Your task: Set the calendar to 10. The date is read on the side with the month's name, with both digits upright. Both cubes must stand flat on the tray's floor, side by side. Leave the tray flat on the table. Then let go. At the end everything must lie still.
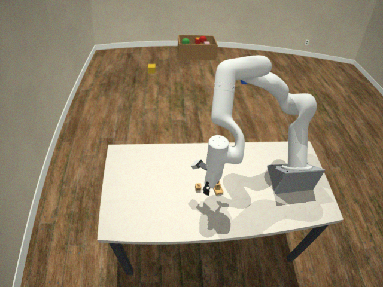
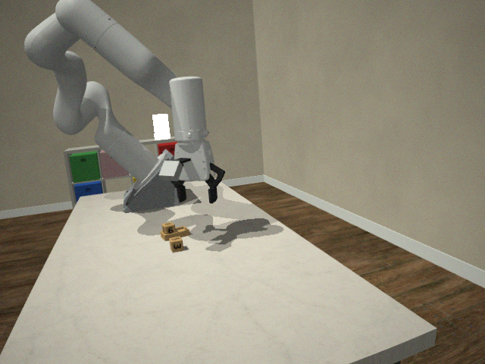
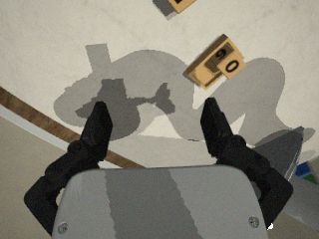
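The wooden tray (image 1: 219, 192) (image 2: 183, 231) (image 3: 200, 79) lies flat on the table. One cube (image 2: 168, 228) (image 3: 232, 66) stands at one end of it; its top shows a 0 in the wrist view, and a side shows a digit like 6 or 9. The other end of the tray holds no cube. The second cube (image 1: 198, 186) (image 2: 176, 244) (image 3: 183, 4) lies on the table beside the tray, with a sideways 3 facing the exterior camera. The month's name is not readable. My gripper (image 2: 197, 201) (image 3: 156, 111) is open and empty, above the table and apart from tray and cubes.
The arm's grey base mount (image 1: 297, 180) (image 2: 152, 196) stands on the table (image 1: 139, 200) (image 2: 235, 297). A toy box (image 1: 197, 51) and a yellow block (image 1: 151, 68) are on the floor. A shelf with coloured drawers (image 2: 85, 166) stands behind the arm.
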You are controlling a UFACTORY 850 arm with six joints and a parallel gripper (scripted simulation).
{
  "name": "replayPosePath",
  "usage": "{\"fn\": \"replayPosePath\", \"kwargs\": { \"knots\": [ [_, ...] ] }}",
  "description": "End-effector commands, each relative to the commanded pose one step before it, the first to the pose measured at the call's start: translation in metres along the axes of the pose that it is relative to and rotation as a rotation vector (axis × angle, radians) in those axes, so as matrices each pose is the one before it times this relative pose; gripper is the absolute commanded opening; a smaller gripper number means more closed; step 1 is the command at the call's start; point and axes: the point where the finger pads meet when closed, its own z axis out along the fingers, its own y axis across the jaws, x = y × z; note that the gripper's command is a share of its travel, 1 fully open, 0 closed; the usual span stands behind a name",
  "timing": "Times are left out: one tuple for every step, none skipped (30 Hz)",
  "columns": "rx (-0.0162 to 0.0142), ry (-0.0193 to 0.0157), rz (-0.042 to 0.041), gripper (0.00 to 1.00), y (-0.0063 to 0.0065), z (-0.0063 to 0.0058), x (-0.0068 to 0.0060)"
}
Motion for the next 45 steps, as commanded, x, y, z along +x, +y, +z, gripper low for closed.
{"fn": "replayPosePath", "kwargs": {
  "knots": [
    [0.0081,0.01033,0.1475,1.0,0.00267,-0.00026,0.01466],
    [0.0,0.0,0.0,1.0,0.0,0.0,0.0],
    [0.0,0.0,0.0,1.0,0.0,0.0,0.0],
    [-0.0001,0.00015,0.09865,1.0,0.00132,0.00067,0.01016],
    [-0.0001,0.00015,0.05693,1.0,0.00028,0.00042,0.00594],
    [-0.00003,0.00005,0.01522,1.0,0.0,0.00012,0.00159],
    [-0.00005,0.00009,0.02374,1.0,-0.00003,0.00018,0.00249],
    [-0.00011,0.00018,0.04424,1.0,-0.00014,0.00035,0.00464],
    [-0.00013,0.00023,0.04563,1.0,-0.00032,0.00038,0.0048],
    [0.0,0.00001,0.00147,1.0,-0.00002,0.00001,0.00015],
    [-0.00025,0.00049,0.07981,1.0,-0.00084,0.00069,0.0084],
    [-0.00002,0.00004,0.00532,1.0,-0.0001,0.00005,0.00056],
    [-0.00023,0.00052,0.06777,1.0,-0.00121,0.00063,0.0071],
    [-0.00003,0.00008,0.00968,1.0,-0.00023,0.00009,0.001],
    [-0.00022,0.0006,0.06534,1.0,-0.0016,0.00064,0.00679],
    [-0.00001,0.00003,0.00321,1.0,-0.0001,0.00003,0.00033],
    [-0.00019,0.00062,0.05874,1.0,-0.00178,0.0006,0.00604],
    [-0.00015,0.00056,0.04834,1.0,-0.0017,0.00051,0.00491],
    [0.0,0.0,0.0,1.0,0.0,0.0,0.0],
    [0.0,0.0,0.0,1.0,0.0,0.0,0.0],
    [-0.00011,0.00047,0.03778,1.0,-0.00149,0.00041,0.00379],
    [-0.00007,0.00036,0.02752,1.0,-0.00117,0.00031,0.00273],
    [-0.00004,0.00025,0.01807,1.0,-0.00081,0.0002,0.00178],
    [-0.00002,0.00014,0.01001,1.0,-0.00046,0.00011,0.00098],
    [-0.00001,0.00006,0.00396,1.0,-0.00019,0.00005,0.00039],
    [0.0,0.00001,0.0006,1.0,-0.00003,0.00001,0.00006],
    [0.0,0.0,0.0,0.47,0.0,0.0,0.0],
    [0.0,0.0,0.0,0.47,0.0,0.0,0.0],
    [0.0,0.0,0.0,0.47,0.0,0.0,0.0],
    [0.0,0.0,0.0,0.47,0.0,0.0,0.0],
    [0.0,0.0,0.0,0.47,0.0,0.0,0.0],
    [0.0,0.0,0.0,0.47,0.0,0.0,0.0],
    [0.0,0.0,0.0,0.47,0.0,0.0,0.0],
    [0.0,0.0,0.0,0.47,0.0,0.0,0.0],
    [0.0,0.0,0.0,0.47,0.0,0.0,0.0],
    [0.0,0.0,0.0,0.47,0.0,0.0,0.0],
    [0.0,0.0,0.0,0.47,0.0,0.0,0.0],
    [0.0,0.0,0.0,0.47,0.0,0.0,0.0],
    [0.0,0.0,0.0,0.47,0.0,0.0,0.0],
    [0.0,0.0,0.0,0.47,0.0,0.0,0.0],
    [0.0,0.0,0.0,0.47,0.0,0.0,0.0],
    [0.0,0.0,0.0,0.47,0.0,0.0,0.0],
    [0.0,0.0,0.0,0.47,0.0,0.0,0.0],
    [0.0,0.0,0.0,0.47,0.0,0.0,0.0],
    [0.0,0.0,0.0,0.47,0.0,0.0,0.0]
  ]
}}
